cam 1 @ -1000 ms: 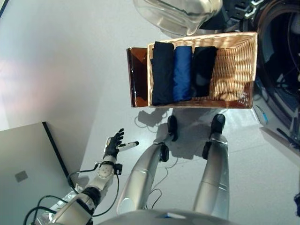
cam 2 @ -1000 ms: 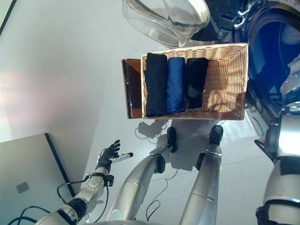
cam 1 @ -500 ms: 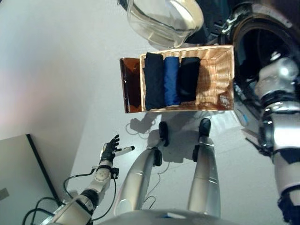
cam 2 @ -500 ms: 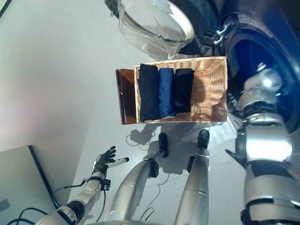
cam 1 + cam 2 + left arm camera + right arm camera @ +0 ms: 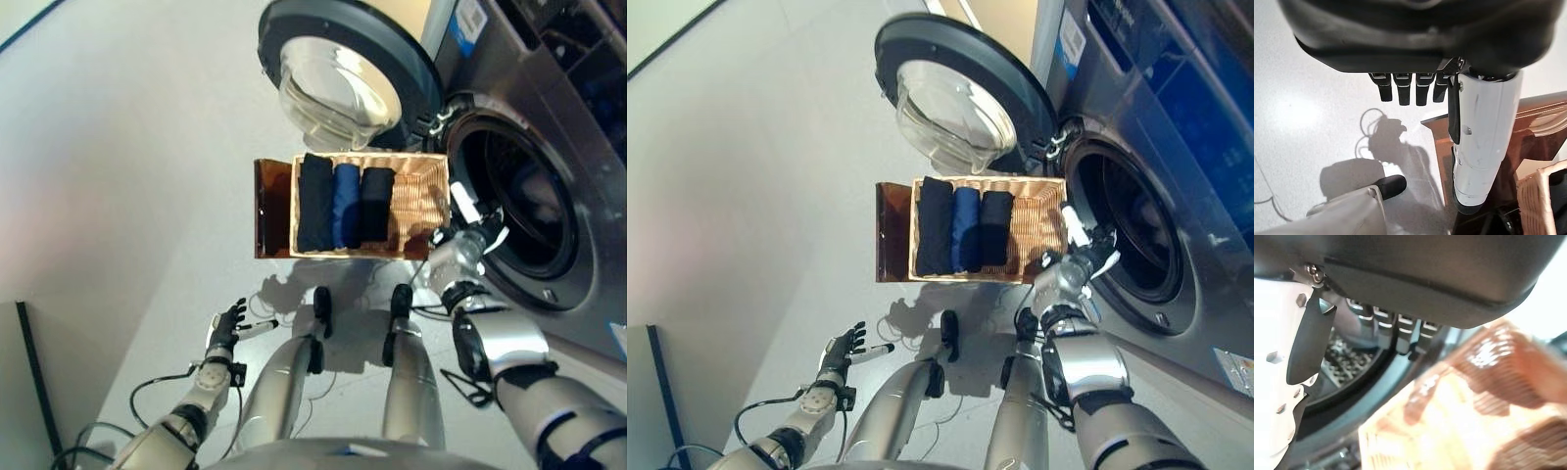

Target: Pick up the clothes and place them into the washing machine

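Clothes lie in the wicker basket (image 5: 421, 201) at the centre of the head views: 3 folded bundles side by side, a dark navy one (image 5: 314, 201), a blue one (image 5: 345, 204) and a black one (image 5: 374, 203). They fill the basket's left part, and its right part shows bare weave. Each bundle's long axis runs from the basket's far rim to its near rim, up and down in the frame.

Nearer of the 2 hands is the right hand (image 5: 1085, 243), at the basket's right end, between the basket and the washing machine's round opening (image 5: 1136, 225). From it the clothes lie to the left, across the bare part of the basket, the black bundle closest. Its wrist view shows the fingers (image 5: 1400, 330) hanging relaxed with nothing between them and the white-covered thumb (image 5: 1281, 382); it holds nothing.

Well apart at the lower left, the left hand (image 5: 227, 326) has its fingers spread and holds nothing.

Behind the basket the machine's door (image 5: 338, 73) stands swung open, its glass bowl toward the camera. A brown board (image 5: 271, 208) adjoins the basket's left side.
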Available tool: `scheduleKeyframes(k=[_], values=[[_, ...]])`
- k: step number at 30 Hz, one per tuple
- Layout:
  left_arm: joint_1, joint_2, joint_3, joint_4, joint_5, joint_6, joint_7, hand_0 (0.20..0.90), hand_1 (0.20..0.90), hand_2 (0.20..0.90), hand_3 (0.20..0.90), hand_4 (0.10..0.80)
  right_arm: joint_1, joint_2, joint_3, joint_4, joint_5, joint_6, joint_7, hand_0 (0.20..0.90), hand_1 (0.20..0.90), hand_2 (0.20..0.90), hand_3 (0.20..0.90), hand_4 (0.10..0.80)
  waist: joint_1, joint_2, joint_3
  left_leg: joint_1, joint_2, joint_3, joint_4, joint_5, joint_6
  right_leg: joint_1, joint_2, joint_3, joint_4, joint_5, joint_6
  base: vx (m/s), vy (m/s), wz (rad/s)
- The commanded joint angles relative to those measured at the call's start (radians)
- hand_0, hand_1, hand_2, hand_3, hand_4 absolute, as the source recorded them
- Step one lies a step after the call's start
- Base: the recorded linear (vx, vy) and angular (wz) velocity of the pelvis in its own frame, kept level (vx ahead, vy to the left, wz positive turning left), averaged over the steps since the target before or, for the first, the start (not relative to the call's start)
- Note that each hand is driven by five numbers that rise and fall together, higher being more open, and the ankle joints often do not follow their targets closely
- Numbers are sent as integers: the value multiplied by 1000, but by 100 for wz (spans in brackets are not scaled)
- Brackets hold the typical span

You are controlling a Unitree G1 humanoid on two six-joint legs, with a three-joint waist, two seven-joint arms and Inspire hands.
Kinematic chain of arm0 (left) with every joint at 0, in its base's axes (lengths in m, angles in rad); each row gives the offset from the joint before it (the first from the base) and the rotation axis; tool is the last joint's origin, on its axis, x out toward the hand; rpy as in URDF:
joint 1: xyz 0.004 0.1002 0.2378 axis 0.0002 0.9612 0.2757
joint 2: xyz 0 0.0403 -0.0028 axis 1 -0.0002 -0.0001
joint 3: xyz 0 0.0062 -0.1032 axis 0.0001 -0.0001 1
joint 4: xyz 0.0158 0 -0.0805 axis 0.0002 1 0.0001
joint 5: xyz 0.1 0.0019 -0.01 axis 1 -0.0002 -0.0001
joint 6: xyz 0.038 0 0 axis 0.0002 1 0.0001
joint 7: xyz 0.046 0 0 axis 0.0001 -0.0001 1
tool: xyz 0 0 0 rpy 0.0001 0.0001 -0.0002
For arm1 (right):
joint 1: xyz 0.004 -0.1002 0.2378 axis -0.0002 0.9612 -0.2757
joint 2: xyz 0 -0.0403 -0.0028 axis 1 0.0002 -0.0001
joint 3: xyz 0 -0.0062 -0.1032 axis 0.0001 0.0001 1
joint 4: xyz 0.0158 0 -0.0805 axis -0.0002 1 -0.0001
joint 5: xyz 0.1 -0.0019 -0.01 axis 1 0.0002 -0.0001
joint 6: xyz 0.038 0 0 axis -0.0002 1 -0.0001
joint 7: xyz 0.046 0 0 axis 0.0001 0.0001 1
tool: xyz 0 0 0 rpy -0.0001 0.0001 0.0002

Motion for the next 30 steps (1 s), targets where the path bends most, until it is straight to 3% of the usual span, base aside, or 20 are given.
scheduleKeyframes(k=[1,5,11,16,17,18,19,21,22,25,28,30], values=[[23,5,65,90,32,6,4,900,900,900,900,800,63,-26,14,-48,1,-44,46,900,900,900,900,800,19,-29,-48,21,22,-44,-79,33,-104,138,21,-42,-122,7,-25,114,-5,-4],[39,-8,96,121,68,21,-1,900,900,900,900,800,192,9,63,-23,-90,16,100,900,900,900,900,800,17,-59,-75,117,22,-53,-133,41,-105,241,21,-57,-185,28,-11,106,-3,-4],[45,9,149,158,158,56,-7,900,900,900,900,800,313,30,244,36,-436,152,148,900,900,900,900,800,30,-107,-132,250,19,-68,-229,62,-109,369,11,-81,-261,52,11,118,-4,7],[62,18,181,166,192,66,-23,900,900,900,900,800,356,21,249,56,-509,180,171,900,900,900,900,800,39,-128,-151,283,-1,-77,-170,4,-87,429,-15,-87,-258,51,22,140,46,10],[68,25,196,176,207,72,-35,900,900,900,900,800,376,24,246,72,-533,191,187,900,900,900,900,800,43,-134,-148,312,-16,-82,-105,-50,-73,462,-29,-90,-216,25,24,121,47,1],[67,25,196,176,207,72,-35,900,900,900,900,800,376,24,246,72,-533,191,187,900,900,900,900,800,43,-134,-151,308,-17,-82,-105,-47,-73,459,-30,-91,-217,27,24,272,117,7],[79,33,208,183,230,76,-44,900,900,900,900,800,391,16,234,88,-546,192,200,900,900,900,900,800,50,-131,-153,360,-31,-93,-82,-87,-46,464,-36,-87,-89,13,26,197,113,12],[81,38,210,186,241,81,-47,900,900,900,900,800,394,16,235,96,-550,197,207,900,900,900,900,800,46,-126,-152,381,-30,-97,-81,-92,-36,446,-35,-81,-8,32,28,151,112,10],[77,54,222,186,248,88,-52,900,900,900,900,800,393,24,241,98,-550,195,212,900,900,900,900,800,33,-116,-132,412,-18,-106,-73,-97,-28,403,-9,-72,110,52,29,85,79,12],[63,67,230,193,258,94,-66,900,900,900,900,800,391,23,244,104,-556,200,214,900,900,900,900,800,7,-112,-125,463,-26,-132,-100,-99,-38,316,59,-79,57,18,1,153,23,8],[66,70,247,189,255,98,-69,900,900,900,900,800,402,16,231,116,-558,218,219,900,900,900,900,800,5,-140,-153,497,-49,-149,-113,-125,-51,337,55,-120,-128,32,-13,236,-108,32],[69,70,251,180,243,93,-62,900,900,900,900,800,413,17,231,128,-564,220,217,900,900,900,900,800,4,-149,-171,510,-43,-161,-93,-145,-57,382,91,-37,-157,34,-16,233,-161,53]])
